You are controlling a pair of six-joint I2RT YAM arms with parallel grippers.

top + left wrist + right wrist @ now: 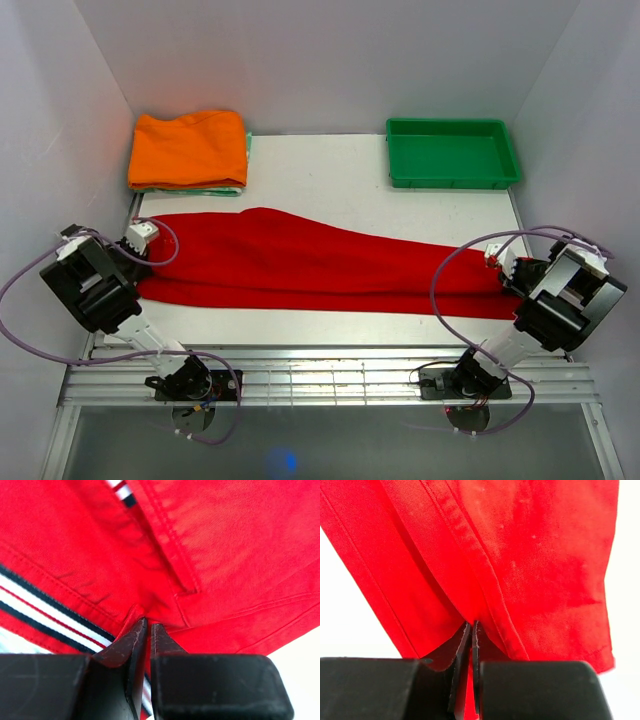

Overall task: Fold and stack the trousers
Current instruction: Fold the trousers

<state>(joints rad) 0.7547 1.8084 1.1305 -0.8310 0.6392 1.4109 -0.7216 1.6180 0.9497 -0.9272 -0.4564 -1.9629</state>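
Across the bench (330, 175) the trousers (320, 265) lie stretched full length, left jaws clamped on the waist end, right jaws clamped on a leg hem; both bites look shallow, so an uneven lift could pull cloth free

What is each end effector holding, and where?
Both pinch the trousers: left end effector near the waistband, right end effector near the leg cuffs.

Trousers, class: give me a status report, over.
Grips: left end effector shut on waist end, right end effector shut on hem end. Red trousers lie full length. Nothing in the way; orange garment and green tray sit beyond.
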